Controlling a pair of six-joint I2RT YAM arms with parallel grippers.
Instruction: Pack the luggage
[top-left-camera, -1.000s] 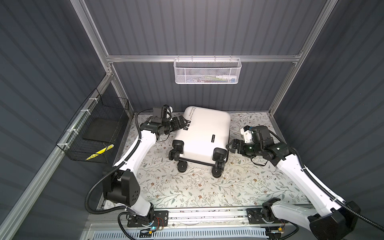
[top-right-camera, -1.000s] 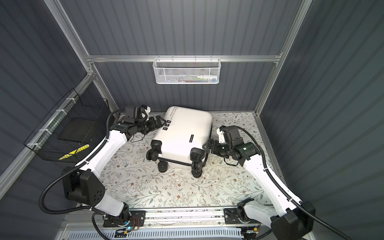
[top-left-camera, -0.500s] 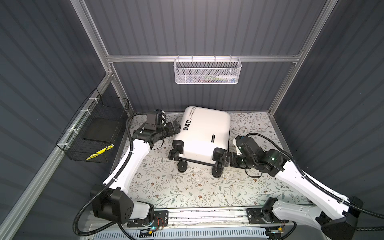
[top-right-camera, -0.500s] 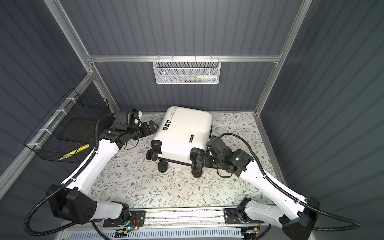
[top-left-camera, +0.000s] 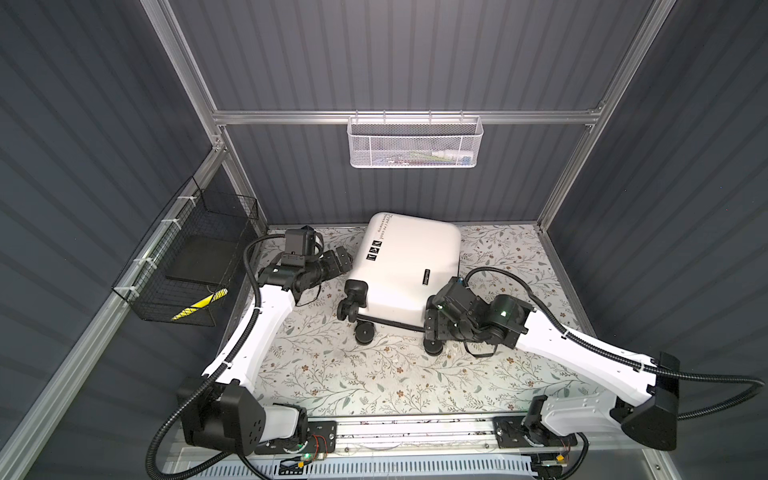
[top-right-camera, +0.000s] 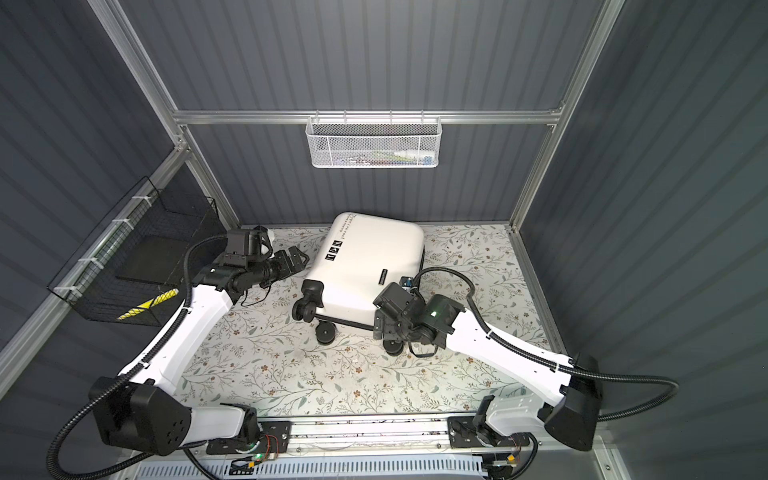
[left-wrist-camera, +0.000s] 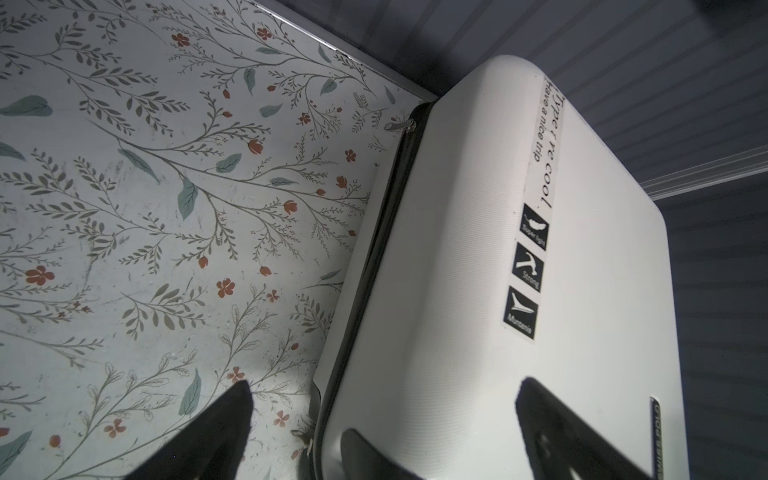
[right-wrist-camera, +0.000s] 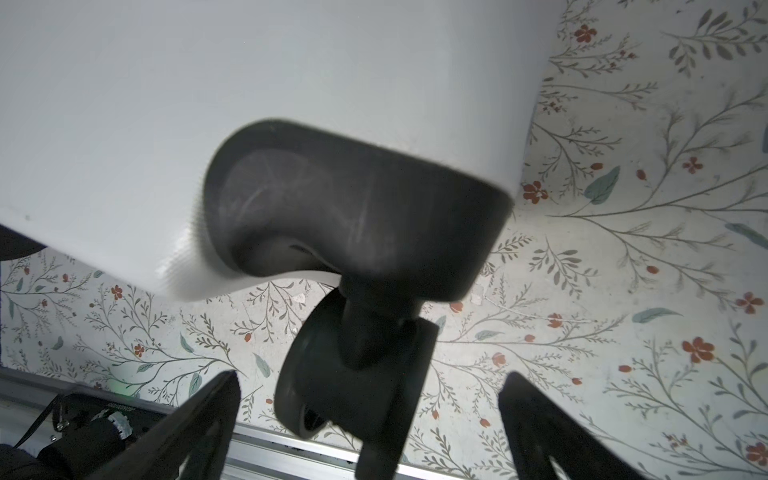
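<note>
The luggage (top-left-camera: 409, 266) (top-right-camera: 370, 262) is a white hard-shell suitcase lying flat and zipped shut on the floral table, its black wheels toward the front. My left gripper (top-left-camera: 343, 260) (top-right-camera: 297, 258) is open at the case's left edge. In the left wrist view one finger is over the table and the other over the white shell (left-wrist-camera: 478, 291), and the left gripper (left-wrist-camera: 388, 415) straddles the black zipper seam. My right gripper (top-left-camera: 434, 328) (top-right-camera: 380, 326) (right-wrist-camera: 372, 386) is open at the front right corner. A black wheel (right-wrist-camera: 332, 374) sits between its fingers, with gaps on both sides.
A white mesh basket (top-left-camera: 414, 143) with small items hangs on the back rail. A black wire basket (top-left-camera: 195, 266) on the left wall holds a dark flat item and a yellow-black striped piece. A metal rail (top-left-camera: 415, 428) runs along the table's front edge.
My right gripper moved from the suitcase's right side forward and left to the front right wheel. My left arm's elbow swung down; its gripper moved left and forward. The suitcase has not moved.
</note>
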